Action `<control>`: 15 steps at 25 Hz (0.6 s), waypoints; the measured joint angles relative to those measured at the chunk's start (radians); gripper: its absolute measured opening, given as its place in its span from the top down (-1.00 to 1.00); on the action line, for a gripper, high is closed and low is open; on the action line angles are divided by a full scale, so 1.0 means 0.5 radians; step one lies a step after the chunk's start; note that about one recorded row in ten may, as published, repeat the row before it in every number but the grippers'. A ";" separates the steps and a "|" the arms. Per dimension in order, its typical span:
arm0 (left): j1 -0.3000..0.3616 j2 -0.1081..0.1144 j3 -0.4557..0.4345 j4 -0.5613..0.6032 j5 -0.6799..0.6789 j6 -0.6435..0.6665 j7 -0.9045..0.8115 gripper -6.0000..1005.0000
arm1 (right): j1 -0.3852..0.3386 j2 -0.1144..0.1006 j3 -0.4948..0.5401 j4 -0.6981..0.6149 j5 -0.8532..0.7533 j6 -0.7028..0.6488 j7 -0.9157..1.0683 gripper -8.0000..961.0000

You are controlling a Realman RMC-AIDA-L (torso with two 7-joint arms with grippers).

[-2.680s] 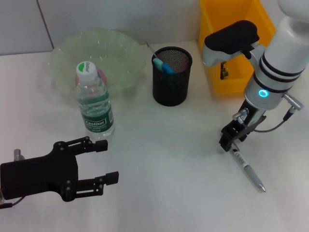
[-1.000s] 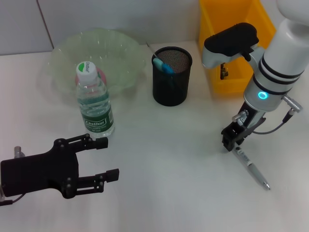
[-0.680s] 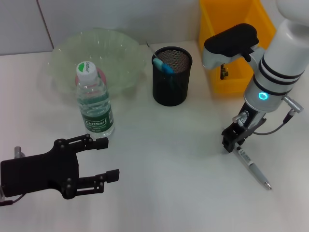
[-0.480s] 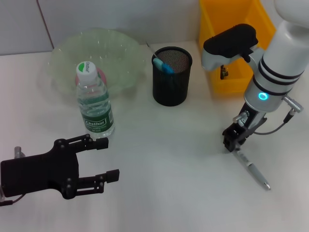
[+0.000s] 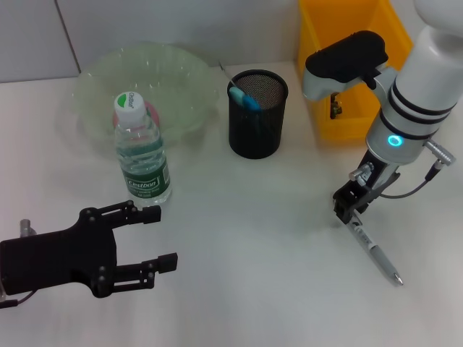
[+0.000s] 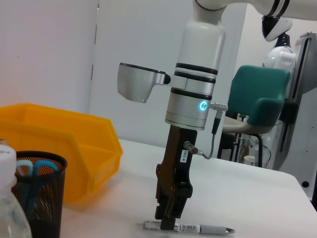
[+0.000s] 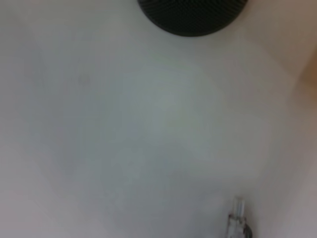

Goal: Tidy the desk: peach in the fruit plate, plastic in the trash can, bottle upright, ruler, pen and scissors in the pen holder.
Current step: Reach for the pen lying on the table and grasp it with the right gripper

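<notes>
The pen lies flat on the white desk at the right. My right gripper stands on the pen's back end, part open around it; the left wrist view shows that gripper upright over the pen. The bottle stands upright in front of the clear fruit plate, where a bit of pink peach shows. Blue scissors and a thin clear ruler stick out of the black mesh pen holder. The plastic is out of view. My left gripper is parked open at the near left.
A yellow bin, the trash can, stands at the back right behind my right arm. The right wrist view shows the pen holder's base and one end of the pen on bare desk.
My right gripper has closed partway at the pen's end, and the pen lies about where it was. The left arm, bottle and holder have not moved.
</notes>
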 joint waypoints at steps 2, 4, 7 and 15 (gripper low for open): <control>0.000 0.000 0.000 0.000 0.000 0.000 0.000 -0.57 | -0.002 0.000 -0.001 0.005 0.000 0.005 0.000 0.38; 0.000 0.000 0.000 0.000 0.000 0.000 0.000 -0.57 | -0.003 0.000 -0.002 0.008 0.000 0.007 0.000 0.38; -0.001 0.000 0.000 0.000 0.000 0.000 0.000 -0.57 | -0.004 0.000 -0.002 0.022 0.000 0.017 0.000 0.39; -0.003 0.000 0.000 0.000 0.000 0.000 0.000 -0.57 | -0.001 0.001 -0.002 0.050 0.001 0.040 0.000 0.44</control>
